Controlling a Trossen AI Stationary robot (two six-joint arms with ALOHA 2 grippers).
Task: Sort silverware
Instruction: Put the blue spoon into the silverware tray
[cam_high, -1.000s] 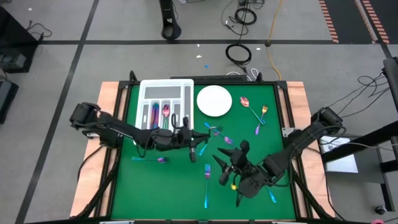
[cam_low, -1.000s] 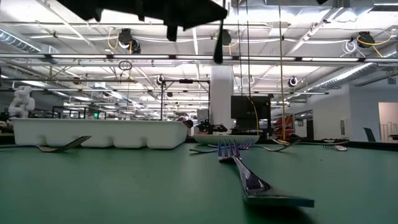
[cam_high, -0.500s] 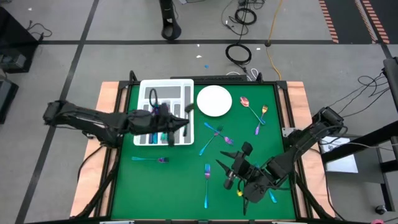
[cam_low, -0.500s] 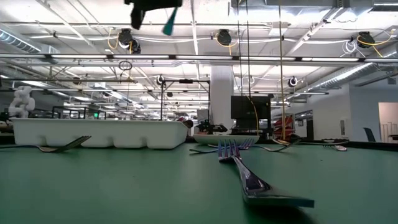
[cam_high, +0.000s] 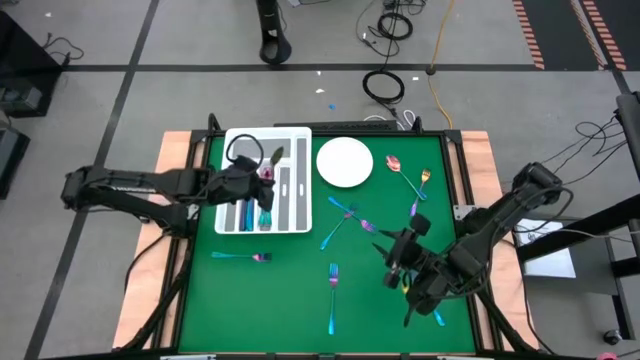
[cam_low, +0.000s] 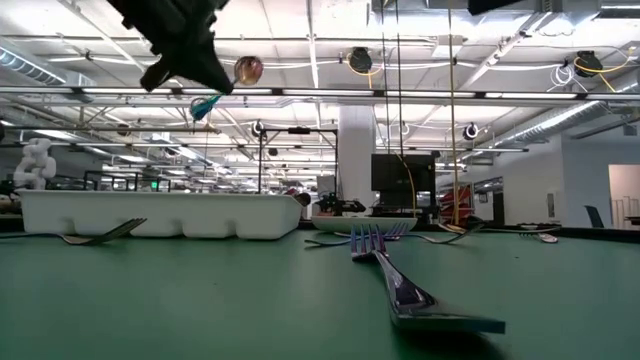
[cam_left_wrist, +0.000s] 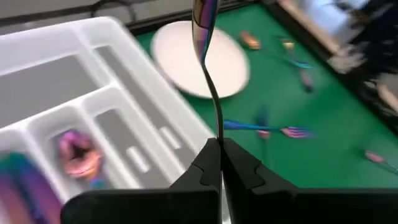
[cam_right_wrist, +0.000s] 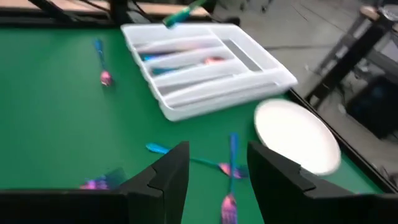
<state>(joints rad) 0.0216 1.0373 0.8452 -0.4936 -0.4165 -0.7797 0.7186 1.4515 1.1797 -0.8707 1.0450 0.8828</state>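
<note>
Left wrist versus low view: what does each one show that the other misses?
Only the left wrist view looks into the white tray: a pink spoon lies in one slot, and the left gripper is shut on a spoon's handle. Only the low view shows a fork lying on the near mat and that the held spoon hangs high above the tray. Both show the tray, the white plate and the held spoon.

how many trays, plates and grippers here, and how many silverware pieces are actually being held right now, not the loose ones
white divided plastic tray: 1
round white plate: 1
grippers: 2, the left gripper and the right gripper
held silverware: 1, an iridescent metal spoon in the left jaws; the right jaws are open and hold nothing
total: 5
</note>
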